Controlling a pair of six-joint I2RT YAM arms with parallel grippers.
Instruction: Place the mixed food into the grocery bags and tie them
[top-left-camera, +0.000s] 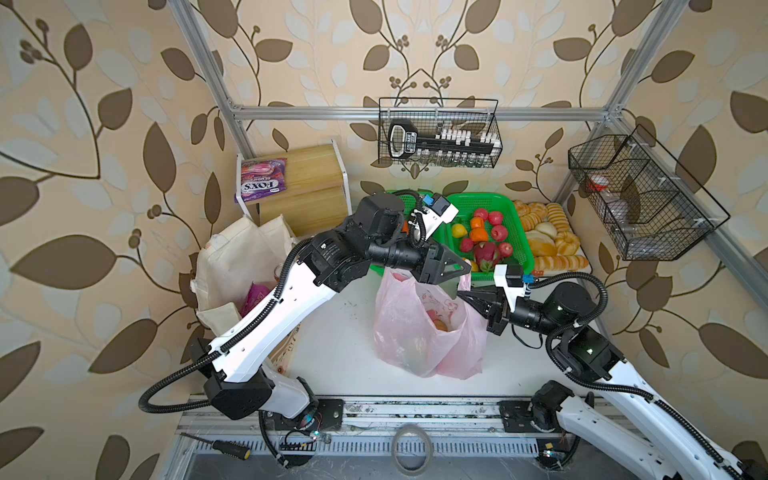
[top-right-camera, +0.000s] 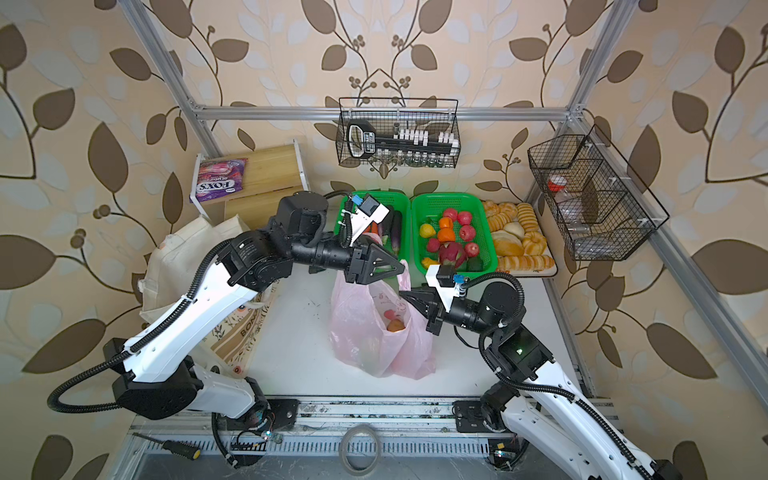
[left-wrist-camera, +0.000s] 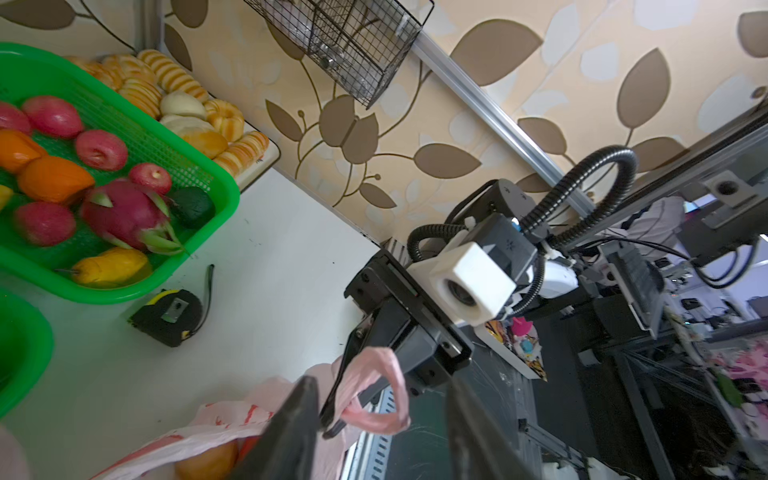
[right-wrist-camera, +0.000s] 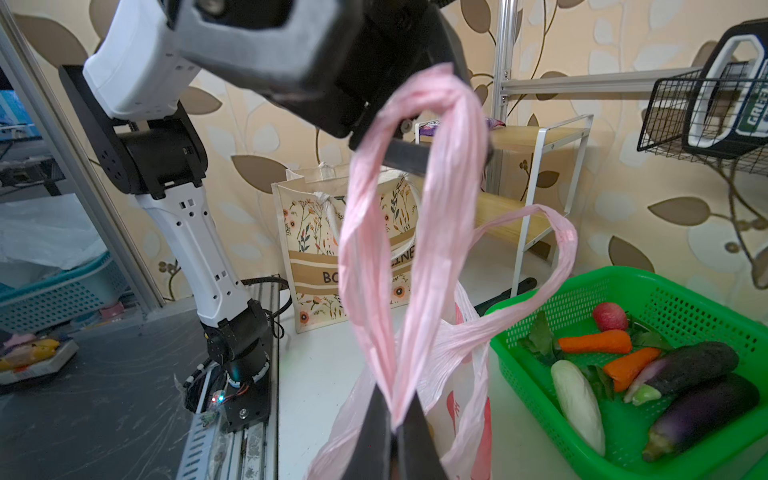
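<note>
**A:** We are looking down on the white bench first. Where are the bags sitting?

**B:** We are seeing the canvas tote standing open at the left of a top view, just in front of the wooden shelf. Its mouth is facing up for loading, and a purple packet is lying inside. The pink plastic bag is standing at the centre, between both arms so either can reach it, with round red and orange-brown food showing through.

**A:** Why are we holding it that way?

**B:** We are judging this as the start of tying. The right tool is pinching one handle loop flat between closed jaws, low on the strand, and stretching it upward. The left tool is standing wide. The loop's top seems to be standing free between its open fingers. The second handle loop is drooping free toward the green basket of vegetables at the lower right of the right wrist view.

**A:** What are we reading?

**B:** On the tote, "BO" and "INE" on a tan band among flower prints. On the purple-pink packet lying on the shelf's top, "FOX'S", upside down. On the black-and-white item in the wire basket at the upper right, "GREE". The red printing on the pink bag is creasing too much for us to read.
</note>
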